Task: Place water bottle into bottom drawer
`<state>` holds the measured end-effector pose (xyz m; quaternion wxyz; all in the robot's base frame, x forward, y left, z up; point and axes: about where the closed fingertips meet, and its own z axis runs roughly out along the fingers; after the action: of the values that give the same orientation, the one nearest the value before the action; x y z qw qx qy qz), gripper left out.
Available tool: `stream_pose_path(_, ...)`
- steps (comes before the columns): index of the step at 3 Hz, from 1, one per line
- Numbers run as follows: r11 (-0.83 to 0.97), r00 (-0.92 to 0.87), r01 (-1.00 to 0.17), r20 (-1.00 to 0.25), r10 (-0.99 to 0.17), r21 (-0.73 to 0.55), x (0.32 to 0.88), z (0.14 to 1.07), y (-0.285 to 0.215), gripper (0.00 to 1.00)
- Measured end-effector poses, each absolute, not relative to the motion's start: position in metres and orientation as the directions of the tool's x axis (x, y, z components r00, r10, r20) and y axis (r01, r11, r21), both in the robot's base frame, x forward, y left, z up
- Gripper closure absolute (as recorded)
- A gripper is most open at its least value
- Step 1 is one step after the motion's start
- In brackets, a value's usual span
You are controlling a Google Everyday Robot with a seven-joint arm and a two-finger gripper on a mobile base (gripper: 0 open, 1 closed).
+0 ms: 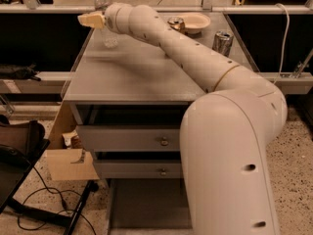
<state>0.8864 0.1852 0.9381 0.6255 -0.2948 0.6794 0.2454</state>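
Hovering at the far left corner of the desk (137, 77), gripper (90, 19) points out past the left edge, level with the bottle's mid-body.

Camera view, only one:
- Water bottle (102, 2) stands upright on the far left corner. White cap shows above the wrist and the clear base below it; the middle is hidden behind the wrist.
- Gripper sits just left of the bottle. Cannot tell whether it is released or clenched, but it is not yet grasping the bottle; contact is not readable from this angle.
- Arm stretches diagonally from the near right over the desk top, probably because the bottle sits at the corner farthest from the base.
- Gold can (176, 23) and a shallow bowl (195, 19) sit at the far edge, middle. Blue-silver can (222, 43) stands nearer the right edge. All are well apart from the bottle.
- Bottom drawer (146, 204) is pulled out below the near edge with its grey floor bare, likely left open to receive the bottle. Two upper drawers (127, 138) are shut.

Judgement: approach or grasp stage; transfer not yet begun.
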Motion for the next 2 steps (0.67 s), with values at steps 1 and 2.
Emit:
stream_pose_path(1, 0.709, -0.04, -0.704, -0.995, -0.089, -0.035, 0.8875, 0.9389, 0.1853, 0.42)
stream_pose_path(2, 0.709, -0.04, -0.704, -0.995, -0.089, -0.035, 0.8875, 0.9389, 0.1854, 0.73)
